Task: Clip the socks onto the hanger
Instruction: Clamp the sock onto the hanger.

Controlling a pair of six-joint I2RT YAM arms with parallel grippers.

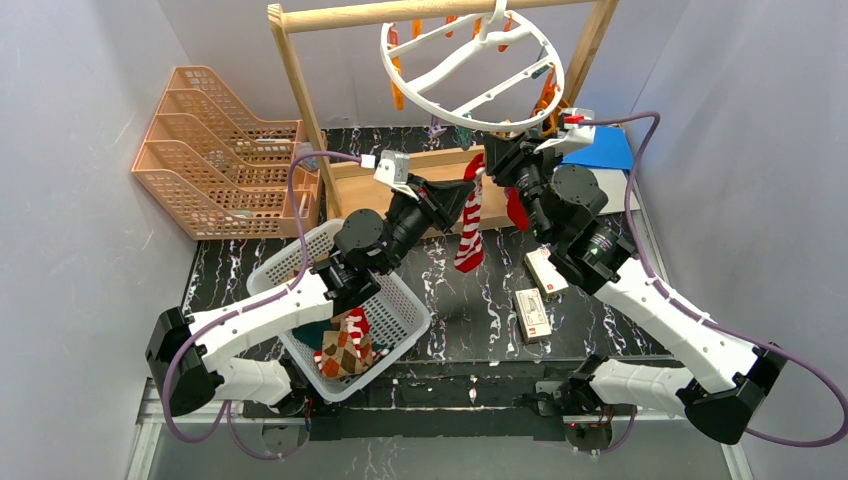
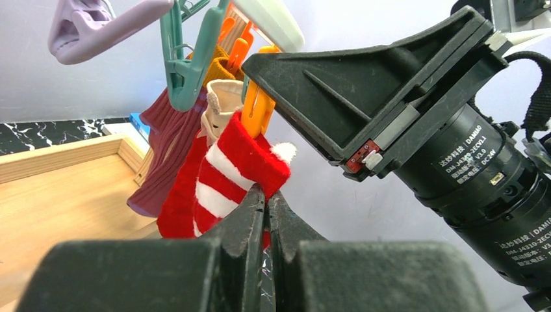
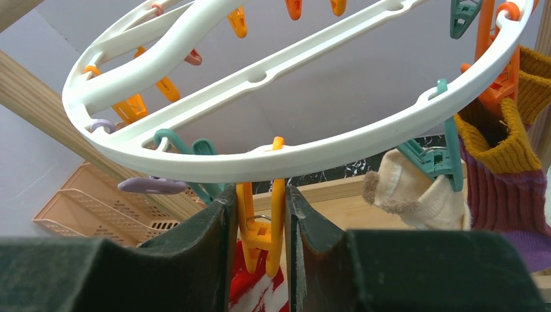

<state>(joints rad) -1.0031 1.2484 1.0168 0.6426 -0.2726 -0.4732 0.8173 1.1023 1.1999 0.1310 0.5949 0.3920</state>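
Observation:
The white round hanger [image 1: 455,55] hangs from the wooden rack, and its rim [image 3: 260,162] fills the right wrist view. My right gripper [image 3: 260,195] is shut on the handles of an orange clip [image 3: 260,227] under that rim. A red sock with white stripes [image 2: 227,169] hangs with its cuff at this clip's [image 2: 258,107] lower tips. My left gripper [image 2: 268,198] is shut on the sock's edge from below. In the top view the sock [image 1: 469,235] dangles between both grippers. A maroon sock with an orange cuff [image 3: 500,175] hangs from orange clips and a cream one [image 3: 416,195] from a teal clip nearby.
A white basket [image 1: 400,300] under my left arm holds an argyle sock [image 1: 345,350] and others. An orange tiered tray [image 1: 215,150] stands at the back left. Two small boxes [image 1: 545,270] lie on the dark tabletop by my right arm. The rack's wooden post [image 1: 300,90] rises left of the hanger.

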